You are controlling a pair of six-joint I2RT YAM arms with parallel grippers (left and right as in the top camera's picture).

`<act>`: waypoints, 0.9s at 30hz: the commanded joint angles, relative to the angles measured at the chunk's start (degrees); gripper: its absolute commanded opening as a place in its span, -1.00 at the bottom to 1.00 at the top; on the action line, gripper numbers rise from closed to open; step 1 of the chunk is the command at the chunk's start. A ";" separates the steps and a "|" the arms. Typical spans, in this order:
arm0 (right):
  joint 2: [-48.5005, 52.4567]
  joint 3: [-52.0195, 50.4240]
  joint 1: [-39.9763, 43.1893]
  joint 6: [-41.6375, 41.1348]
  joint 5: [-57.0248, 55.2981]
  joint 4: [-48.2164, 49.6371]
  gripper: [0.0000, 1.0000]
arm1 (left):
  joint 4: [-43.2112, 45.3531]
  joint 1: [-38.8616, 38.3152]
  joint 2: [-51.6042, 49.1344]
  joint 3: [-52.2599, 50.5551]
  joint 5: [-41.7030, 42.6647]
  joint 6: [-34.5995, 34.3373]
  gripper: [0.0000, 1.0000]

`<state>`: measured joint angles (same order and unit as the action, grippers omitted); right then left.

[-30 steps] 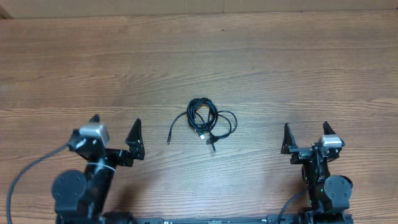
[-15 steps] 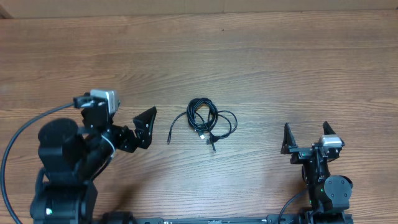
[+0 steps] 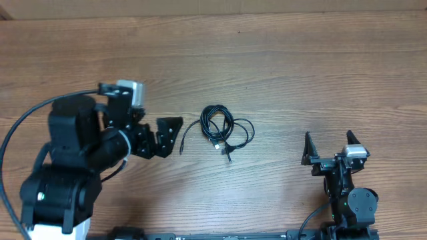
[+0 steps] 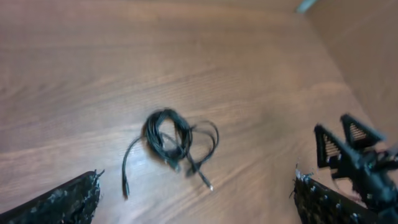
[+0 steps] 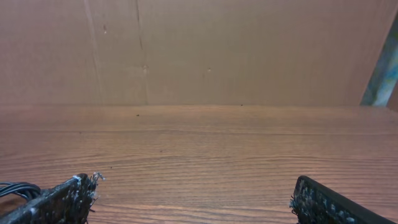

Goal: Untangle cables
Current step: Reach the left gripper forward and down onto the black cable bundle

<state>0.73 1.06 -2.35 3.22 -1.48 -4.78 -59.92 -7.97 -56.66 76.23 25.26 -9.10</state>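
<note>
The cables lie in one small black tangle of loops on the wooden table. One loose end curves out to the left, and a silver-tipped plug points toward the near edge. My left gripper is just left of that loose end, open and empty. In the left wrist view the cables lie ahead of my left gripper, between its wide-spread fingers. My right gripper stands open at the near right, well away from the tangle. In the right wrist view my right gripper has only bare wood in front of it.
A brown cardboard wall closes the far side of the table. A thick black robot cable arcs around the left arm's base. A sliver of black cord shows at the left edge of the right wrist view.
My left arm has risen and swung right toward the tangle, bringing its open gripper beside the loose cable end. The right arm and the cables have not moved.
</note>
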 commanded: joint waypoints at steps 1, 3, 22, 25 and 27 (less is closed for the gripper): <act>-0.57 -0.61 -0.15 -0.17 0.09 0.11 1.00 | -1.84 -4.85 -3.93 2.73 -8.74 -2.34 1.00; -0.57 -0.63 -0.15 -0.17 0.09 0.11 1.00 | -1.97 -7.69 -6.36 2.75 -11.58 -2.69 1.00; -0.57 -0.63 -0.15 -0.17 0.09 0.11 1.00 | 3.78 -10.08 -33.73 2.73 -10.38 -9.53 0.72; -0.57 -0.63 -0.15 -0.15 0.11 0.11 1.00 | 3.52 -10.08 -38.12 2.73 -10.36 -16.22 0.42; -0.57 -0.61 -0.15 -0.17 0.09 0.11 1.00 | 3.17 -10.08 -40.15 2.73 -10.36 -19.47 0.36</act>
<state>0.73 1.06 -2.35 3.22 -1.48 -4.80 -56.23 -17.82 -93.86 78.04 15.29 -20.34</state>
